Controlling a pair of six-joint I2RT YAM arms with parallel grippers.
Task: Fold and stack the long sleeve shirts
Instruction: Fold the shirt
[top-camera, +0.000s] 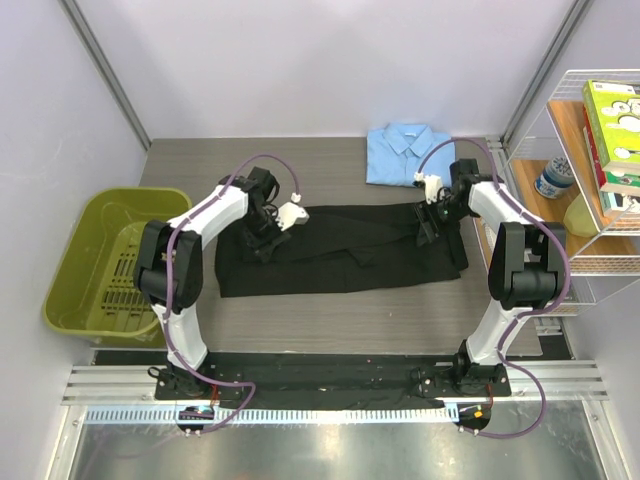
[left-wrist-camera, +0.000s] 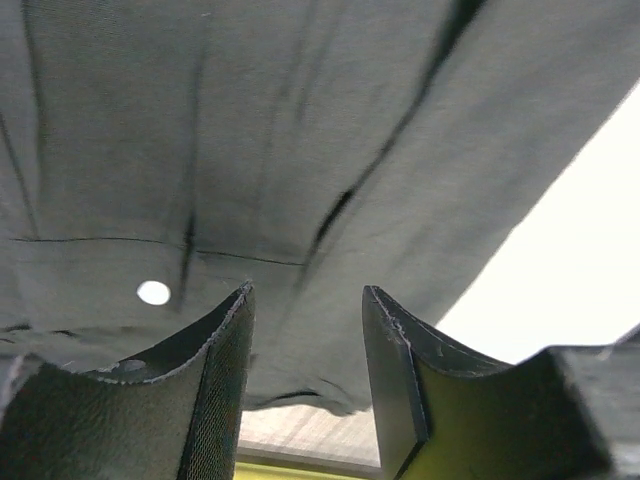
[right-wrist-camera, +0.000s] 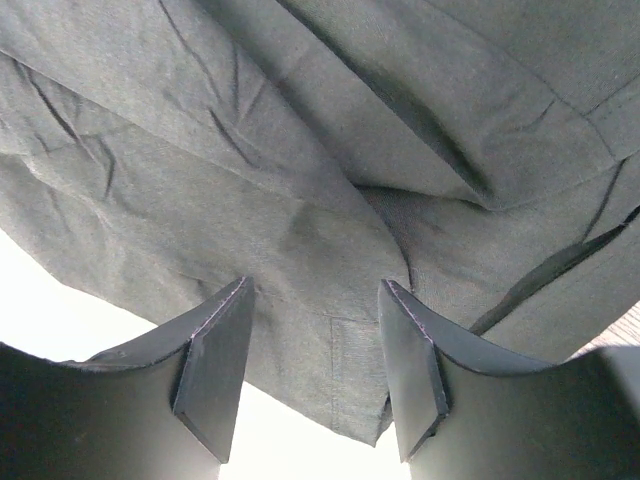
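The plain black collared cloth shirt (top-camera: 340, 250) lies as a long band across the middle of the desk (top-camera: 330, 325). The folded light blue collared shirt (top-camera: 405, 153) sits at the far edge. Left hand (left-wrist-camera: 305, 296) and right hand (right-wrist-camera: 315, 288) hover over the black shirt's ends, both spread, pinching nothing.

The left arm (top-camera: 205, 222) rose from its base, bent at the elbow and reached inward, its wrist turned down. The left gripper (top-camera: 262, 240) pointed downward with its fingers (left-wrist-camera: 215, 390) parted and nothing between them. The right arm (top-camera: 500, 215) mirrored that pose, and the right gripper (top-camera: 428, 228) also hung with its fingers (right-wrist-camera: 415, 370) spread apart and gripped nothing.
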